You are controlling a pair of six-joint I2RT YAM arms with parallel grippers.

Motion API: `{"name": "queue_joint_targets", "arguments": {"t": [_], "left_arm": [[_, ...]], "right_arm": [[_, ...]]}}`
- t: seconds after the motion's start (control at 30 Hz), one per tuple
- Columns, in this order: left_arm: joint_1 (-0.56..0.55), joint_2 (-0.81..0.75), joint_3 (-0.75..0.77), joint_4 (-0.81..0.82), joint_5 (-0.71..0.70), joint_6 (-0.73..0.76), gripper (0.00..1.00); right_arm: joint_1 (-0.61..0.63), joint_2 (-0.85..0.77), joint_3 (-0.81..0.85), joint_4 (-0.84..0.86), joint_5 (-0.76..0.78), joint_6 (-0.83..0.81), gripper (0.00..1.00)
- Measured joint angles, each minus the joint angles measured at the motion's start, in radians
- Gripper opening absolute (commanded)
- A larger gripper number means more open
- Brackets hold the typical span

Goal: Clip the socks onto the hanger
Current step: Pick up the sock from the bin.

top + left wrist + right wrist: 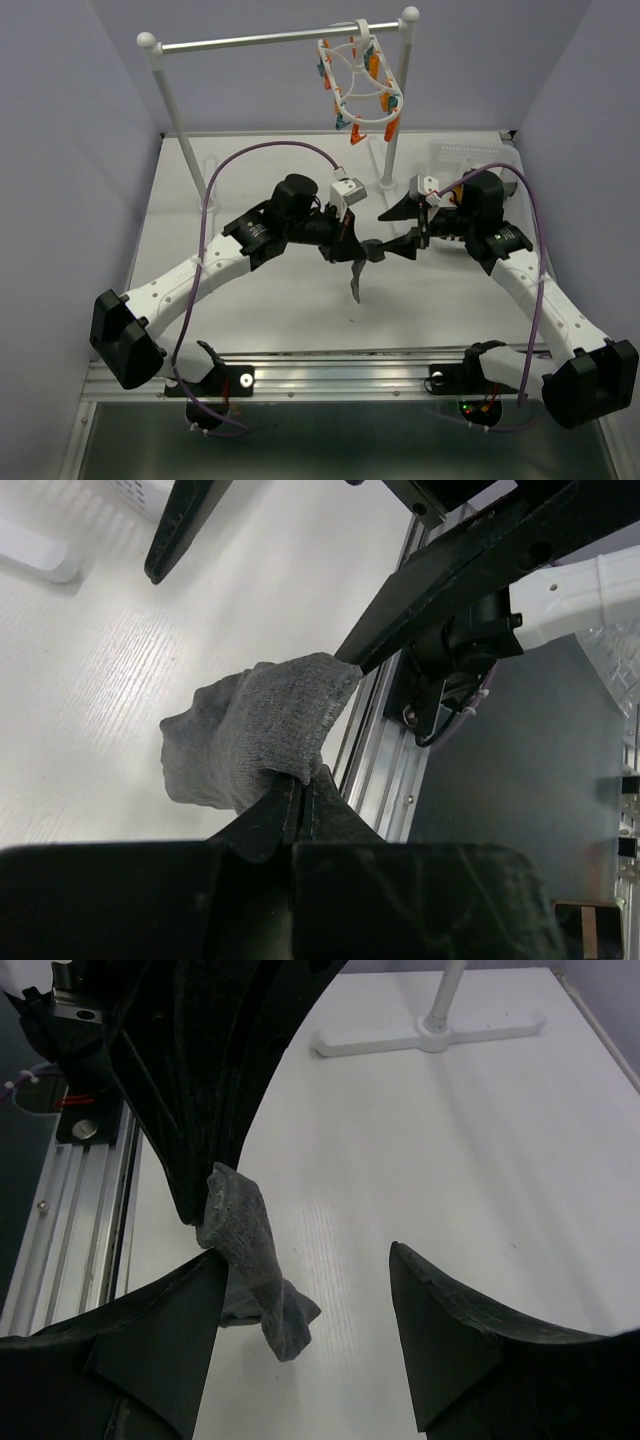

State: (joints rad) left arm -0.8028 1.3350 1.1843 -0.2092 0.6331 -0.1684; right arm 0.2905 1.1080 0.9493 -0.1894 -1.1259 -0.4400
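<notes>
White table (250,310), lavender walls. Grey sock (255,735) hangs limp above table centre, one edge pinched in left gripper (300,802), jaws clamped tight on it. Right gripper (305,1255) spread wide, one finger against sock, holding nothing. Hanger (360,85) on rail behind, well apart. Sock looks light, soft and floppy, so best taken at hemmed end to stretch edge for clip.

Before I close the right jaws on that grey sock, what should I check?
1. Grip: left jaws shut on the grey sock: ok.
2. Opening: right jaws open: ok.
3. Centring: sock midway between the right jaws: not ok, it sits against one finger.
4. Clearance: sock's lower end off the table: ok.
5. Target: hanger hooked on the rail: ok.
</notes>
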Motion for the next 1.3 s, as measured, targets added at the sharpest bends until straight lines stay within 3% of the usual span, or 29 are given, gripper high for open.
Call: {"name": "queue_joint_targets", "arguments": {"t": [0.27, 0.37, 0.4, 0.6, 0.63, 0.7, 0.73, 0.77, 0.8, 0.87, 0.9, 1.1, 1.3], "left_arm": [[0.000, 0.038, 0.063, -0.038, 0.025, 0.024, 0.00], [0.000, 0.046, 0.076, -0.044, 0.035, 0.031, 0.00], [0.000, 0.051, 0.081, -0.044, 0.042, 0.033, 0.00], [0.000, 0.070, 0.082, -0.047, 0.061, 0.041, 0.00], [0.000, 0.070, 0.082, -0.050, 0.061, 0.044, 0.00], [0.000, 0.070, 0.082, -0.057, 0.058, 0.050, 0.00], [0.000, 0.070, 0.083, -0.061, 0.050, 0.054, 0.07], [0.000, 0.070, 0.084, -0.071, 0.035, 0.056, 0.40], [0.000, 0.070, 0.086, -0.079, 0.024, 0.056, 0.54], [0.000, 0.070, 0.098, -0.103, -0.029, 0.053, 0.63], [0.000, 0.069, 0.105, -0.113, -0.063, 0.050, 0.75], [0.000, -0.010, 0.103, -0.132, -0.308, -0.010, 0.98], [0.001, -0.187, 0.082, -0.082, -0.579, -0.079, 0.99]], "right_arm": [[0.019, 0.018, 0.014, -0.005, -0.030, 0.014, 0.65], [0.027, 0.033, 0.025, -0.010, -0.032, 0.011, 0.54], [0.029, 0.034, 0.025, -0.013, -0.034, 0.010, 0.44], [0.032, 0.034, 0.025, -0.021, -0.035, 0.001, 0.17], [0.032, 0.034, 0.025, -0.021, -0.035, 0.000, 0.08], [0.032, 0.034, 0.025, -0.023, -0.034, -0.005, 0.02], [0.032, 0.033, 0.026, -0.024, -0.031, -0.001, 0.01], [0.032, 0.033, 0.026, -0.026, -0.027, 0.000, 0.01], [0.032, 0.033, 0.027, -0.026, -0.020, 0.003, 0.01], [0.032, 0.033, 0.035, -0.029, 0.017, 0.023, 0.01], [0.032, 0.033, 0.041, -0.028, 0.051, 0.038, 0.01], [0.032, 0.045, 0.091, -0.035, 0.263, 0.145, 0.01], [0.032, 0.113, 0.204, -0.080, 0.426, 0.296, 0.01]]}}
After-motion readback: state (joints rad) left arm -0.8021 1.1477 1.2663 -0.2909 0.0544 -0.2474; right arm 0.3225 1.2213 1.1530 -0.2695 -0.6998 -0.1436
